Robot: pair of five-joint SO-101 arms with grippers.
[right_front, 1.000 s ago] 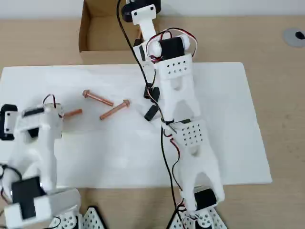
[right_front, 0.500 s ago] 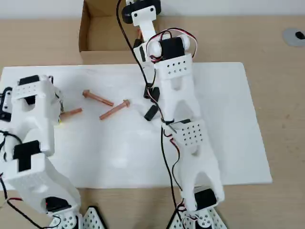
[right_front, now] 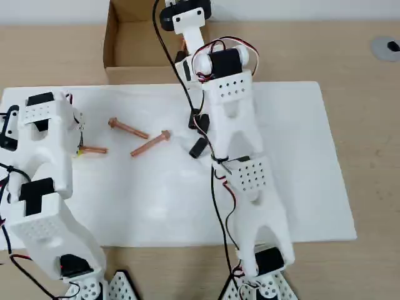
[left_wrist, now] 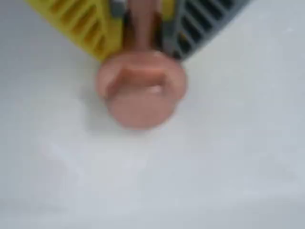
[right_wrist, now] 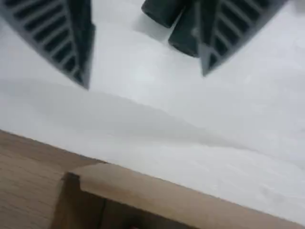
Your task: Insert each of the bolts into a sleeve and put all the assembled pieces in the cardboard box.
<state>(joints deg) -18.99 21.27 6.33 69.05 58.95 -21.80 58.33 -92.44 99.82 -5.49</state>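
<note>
My left gripper [left_wrist: 140,43] is shut on a copper bolt [left_wrist: 140,90], whose head pokes out between the yellow and grey fingers just above the white mat. In the high view this gripper [right_front: 79,149] is at the mat's left edge, the held bolt [right_front: 95,150] lying about level. Two loose bolts [right_front: 128,128] [right_front: 150,144] lie to its right. Three black sleeves [right_front: 200,119] [right_front: 199,147] rest mid-mat beside the right arm. My right gripper [right_wrist: 145,76] stands open over the mat, with the sleeves [right_wrist: 164,12] just beyond its fingertips. The cardboard box [right_front: 112,44] sits behind the mat.
The white mat [right_front: 300,187] covers most of the wooden table. The right arm [right_front: 237,125] stretches from the near edge up to the box, with wires hanging along it. The box's wall [right_wrist: 143,191] lies close behind the right gripper. A small round fitting [right_front: 386,47] sits far right.
The left arm has swung its wrist toward the far side of the mat, keeping the bolt in its fingers; the bolt now lies more level. The right arm has stayed still.
</note>
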